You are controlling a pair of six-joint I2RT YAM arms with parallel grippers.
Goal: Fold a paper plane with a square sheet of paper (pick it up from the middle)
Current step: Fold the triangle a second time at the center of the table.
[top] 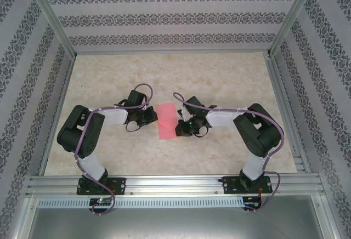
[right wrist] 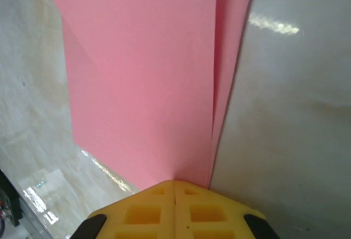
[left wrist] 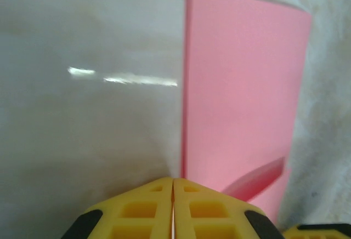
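From above, the salmon-pink sheet of paper (top: 166, 121) lies on the pale marbled surface (top: 219, 80), roughly midway between the two arms and a little nearer their bases than the far wall. It no longer reads as a plain square: it is a tall rectangle with a straight left side, and a slanting fold line crosses its lower half. The left end effector (top: 149, 117) sits just beside the sheet's left side, and the right end effector (top: 182, 127) is at its lower right edge, overlapping it in this view. Patterned walls (top: 164, 17) enclose the surface on three sides.

In the left wrist view, the yellow fingers of the left end effector (left wrist: 173, 187) are clenched, tip against tip with only a hairline seam between them. The sheet (left wrist: 241, 85) fills the right half, its straight left edge running down to the fingertips (whether a sliver is nipped there cannot be told). A folded flap shows near its lower right.

In the right wrist view, the right end effector (right wrist: 175, 184) is likewise clenched. The sheet (right wrist: 142, 85) spreads upward from its tips, in two overlapping layers with a narrow strip showing along the right. Glossy surface (right wrist: 296, 140) lies to either side.
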